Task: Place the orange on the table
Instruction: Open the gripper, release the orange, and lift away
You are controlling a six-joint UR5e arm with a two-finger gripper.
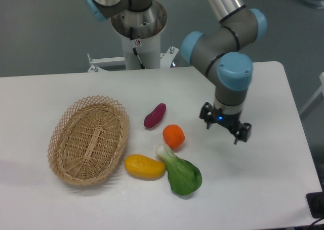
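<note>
The orange [173, 136] is a small round red-orange fruit lying on the white table [263, 179], near its middle. It touches the stem end of a bok choy at its lower left. My gripper [226, 130] hangs to the right of the orange, apart from it, pointing down above the table. Its fingers [206, 120] are spread apart and hold nothing.
An oval wicker basket [89, 139] stands at the left, with nothing in it. A purple sweet potato [155, 115] lies above the orange. A yellow mango-like fruit [145, 166] and a green bok choy [180, 172] lie in front of it. The robot base [137, 32] stands at the back.
</note>
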